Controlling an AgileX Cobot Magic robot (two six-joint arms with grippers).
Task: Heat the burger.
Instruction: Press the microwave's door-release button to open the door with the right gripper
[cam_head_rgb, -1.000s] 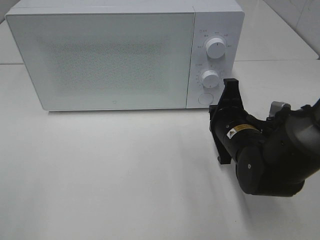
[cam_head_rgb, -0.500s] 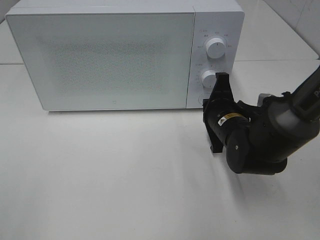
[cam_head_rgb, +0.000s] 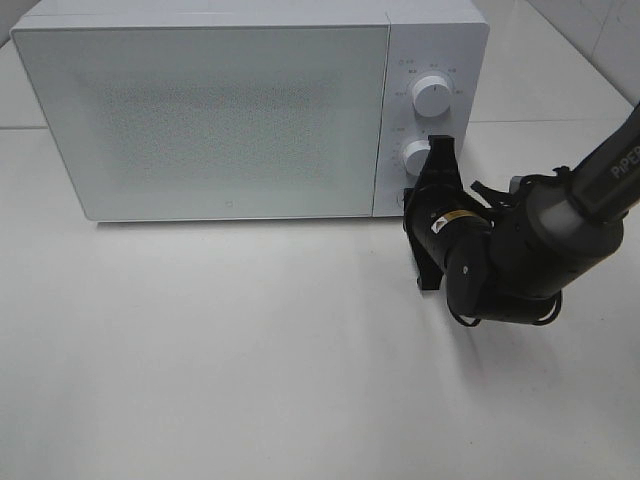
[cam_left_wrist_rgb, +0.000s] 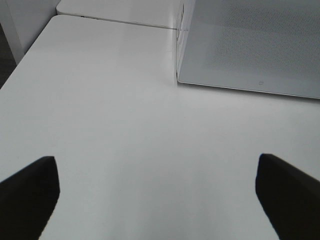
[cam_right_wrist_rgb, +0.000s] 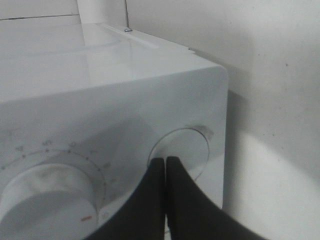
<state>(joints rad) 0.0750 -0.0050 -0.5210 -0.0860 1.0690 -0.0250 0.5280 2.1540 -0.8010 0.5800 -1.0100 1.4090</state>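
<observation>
Left fingers (cam_left_wrist_rgb: 30, 187) spread wide above the white counter (cam_head_rgb: 200, 350); farther on, right fingers (cam_right_wrist_rgb: 175, 200) pressed shut together, tips at the round button (cam_right_wrist_rgb: 185, 147) beside the lower dial (cam_right_wrist_rgb: 45, 195) of the closed microwave (cam_head_rgb: 200, 110); burger seen in no view

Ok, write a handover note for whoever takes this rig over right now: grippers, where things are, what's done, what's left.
Left gripper: open, holding nothing, over the table near the microwave.
Right gripper: shut, tips at the round button low on the control panel, beside the lower dial.
Burger: not in view. The microwave door is closed and frosted, so I cannot tell if it is inside.
Done: right arm is at the button.
Left: probably complete the press, check the burger is inside, then set the dials.
</observation>
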